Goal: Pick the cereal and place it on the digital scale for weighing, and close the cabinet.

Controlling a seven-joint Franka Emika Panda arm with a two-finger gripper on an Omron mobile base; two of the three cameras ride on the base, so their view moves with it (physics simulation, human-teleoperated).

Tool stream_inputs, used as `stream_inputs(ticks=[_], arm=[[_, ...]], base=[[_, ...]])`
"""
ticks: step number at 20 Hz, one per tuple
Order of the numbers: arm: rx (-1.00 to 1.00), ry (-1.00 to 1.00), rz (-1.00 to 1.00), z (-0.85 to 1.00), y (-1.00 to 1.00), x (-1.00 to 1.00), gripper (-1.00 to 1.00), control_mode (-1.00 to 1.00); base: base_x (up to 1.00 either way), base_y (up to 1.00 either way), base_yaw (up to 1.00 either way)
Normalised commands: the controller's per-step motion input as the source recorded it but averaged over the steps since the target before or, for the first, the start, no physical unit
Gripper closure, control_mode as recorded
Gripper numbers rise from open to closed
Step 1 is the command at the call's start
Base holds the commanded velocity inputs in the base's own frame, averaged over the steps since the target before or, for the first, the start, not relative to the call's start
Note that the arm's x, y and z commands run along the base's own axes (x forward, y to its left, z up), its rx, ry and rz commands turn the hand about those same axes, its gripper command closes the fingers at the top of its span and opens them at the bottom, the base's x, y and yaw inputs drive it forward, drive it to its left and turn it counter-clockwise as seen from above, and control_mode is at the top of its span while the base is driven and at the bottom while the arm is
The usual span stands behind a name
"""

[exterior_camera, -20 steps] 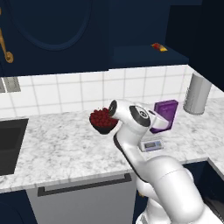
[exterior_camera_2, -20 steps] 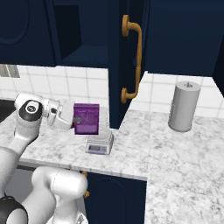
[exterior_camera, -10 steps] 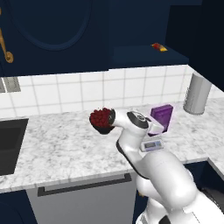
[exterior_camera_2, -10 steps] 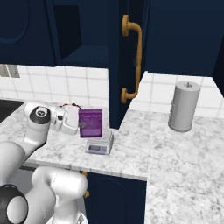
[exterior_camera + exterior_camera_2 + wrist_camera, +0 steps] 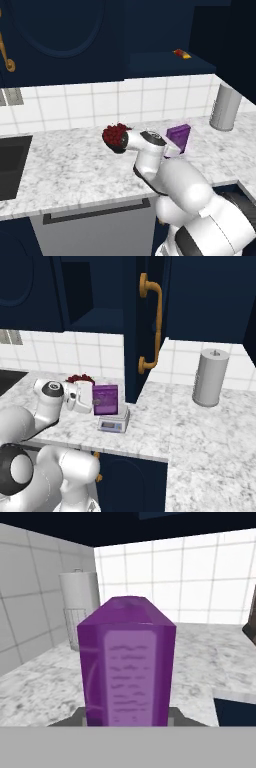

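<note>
The cereal [image 5: 107, 399], a small purple box, stands upright right over the digital scale [image 5: 114, 422]; I cannot tell whether it touches the platform. My gripper [image 5: 95, 401] is shut on the box's left edge. From the left base view the cereal [image 5: 178, 137] shows just past my wrist, which hides the scale. In the hand view the cereal [image 5: 128, 667] stands close in front. The cabinet [image 5: 95, 291] is open, its navy door [image 5: 131, 346] swung out edge-on with a gold handle [image 5: 153, 326] just right of the scale.
A bowl of red fruit [image 5: 115, 136] sits just behind my wrist on the marble counter [image 5: 65, 170]. A grey cylinder [image 5: 210, 377] stands at the back right. A sink [image 5: 11, 162] lies to the left. A small red and yellow item [image 5: 181, 53] rests on the cabinet shelf.
My gripper has carried the cereal a little to the right and down, from beside the scale to right over its platform. The bowl and the cabinet door stayed put.
</note>
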Motion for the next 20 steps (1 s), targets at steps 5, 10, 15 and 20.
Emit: stream_inputs(ticks=[5, 10, 15, 20], arm=[[0.0, 0.0, -0.02, -0.04, -0.02, 0.3, 1.0, -1.0], [0.0, 0.0, -0.03, -0.05, 0.0, 0.3, 1.0, -1.0], [-0.02, 0.0, -0.01, -0.28, -0.03, 0.14, 1.0, -1.0], [-0.04, 0.0, 0.0, -0.44, -0.03, 0.09, 1.0, -1.0]], base=[[0.0, 0.0, 0.0], [0.0, 0.0, 0.0], [0.0, 0.0, 0.0], [0.0, 0.0, 0.0]])
